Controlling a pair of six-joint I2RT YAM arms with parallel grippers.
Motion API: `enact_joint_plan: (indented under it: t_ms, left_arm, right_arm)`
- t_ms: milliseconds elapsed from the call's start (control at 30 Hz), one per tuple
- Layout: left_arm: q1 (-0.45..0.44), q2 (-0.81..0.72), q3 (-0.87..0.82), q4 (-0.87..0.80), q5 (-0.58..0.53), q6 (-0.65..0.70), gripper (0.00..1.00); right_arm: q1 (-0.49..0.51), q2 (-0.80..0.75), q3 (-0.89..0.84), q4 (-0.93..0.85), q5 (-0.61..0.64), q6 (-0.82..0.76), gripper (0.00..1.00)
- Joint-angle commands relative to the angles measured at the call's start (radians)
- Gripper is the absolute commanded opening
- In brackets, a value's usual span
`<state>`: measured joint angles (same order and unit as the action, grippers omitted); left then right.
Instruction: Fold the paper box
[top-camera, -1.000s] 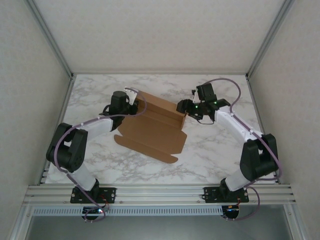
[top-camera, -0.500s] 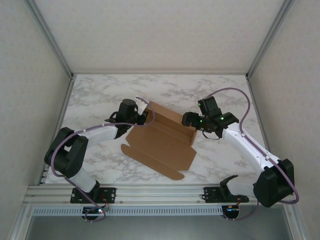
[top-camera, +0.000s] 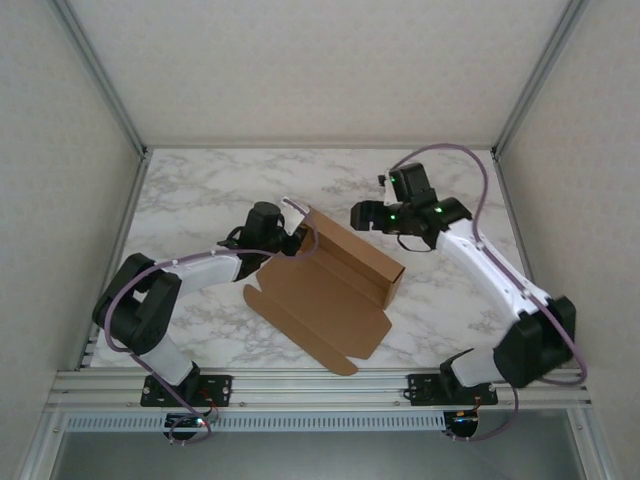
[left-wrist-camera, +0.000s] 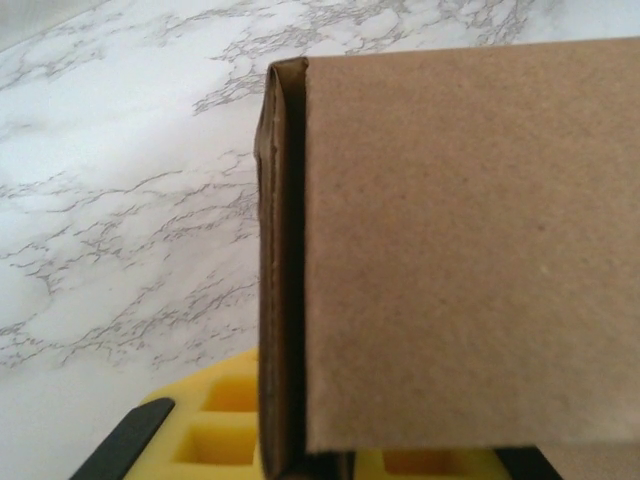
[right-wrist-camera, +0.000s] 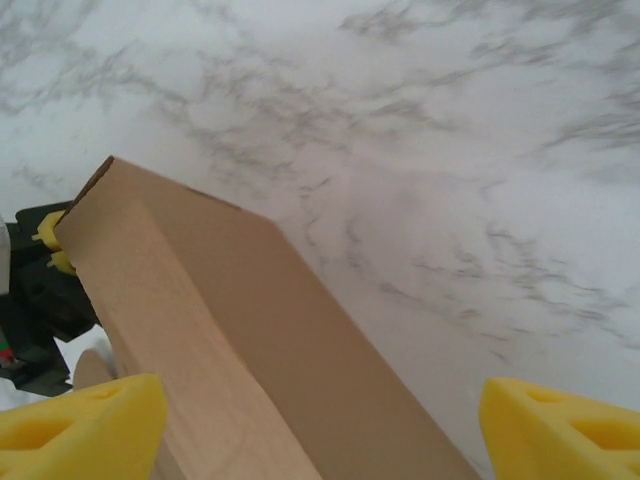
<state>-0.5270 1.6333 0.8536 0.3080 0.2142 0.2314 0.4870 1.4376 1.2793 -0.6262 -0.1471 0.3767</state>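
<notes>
Holding the raised wall steady falls to the left jaws, which are clamped almost fully closed on one end of the paper box (top-camera: 330, 290), with the cardboard edge standing between their yellow pads (left-wrist-camera: 225, 400). The right jaws stand wide apart and grip nothing. The wall's top edge runs below and between their yellow fingertips (right-wrist-camera: 85, 420), apparently touching neither. The rest of the sheet lies flat on the tabletop (top-camera: 190, 190), to the near side of both jaws. To do this step well, I judge the right jaws should descend squarely over the wall's free end, one fingertip on each face, before closing. A skewed approach could crush the crease or tug the box out of the left grip.
</notes>
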Motion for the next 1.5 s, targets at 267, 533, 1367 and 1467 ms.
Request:
enact_joint_plan:
  t_ms: [267, 533, 1367, 1467]
  left_arm:
    - [-0.053, 0.064, -0.021, -0.016, -0.042, -0.021, 0.2]
    - [-0.053, 0.1, -0.009, -0.01, -0.035, -0.043, 0.24]
    - [-0.117, 0.149, 0.024, 0.031, -0.253, -0.141, 0.19]
    - [-0.116, 0.115, 0.002, 0.061, -0.24, -0.151, 0.31]
  right_arm:
    - [0.004, 0.239, 0.064, 0.064, -0.271, -0.042, 0.76]
    - [0.006, 0.256, 0.061, 0.066, -0.282, -0.047, 0.73]
    - [0.016, 0.219, 0.038, 0.104, -0.282, 0.012, 0.76]
    - [0.011, 0.16, 0.053, 0.08, -0.202, 0.008, 0.79]
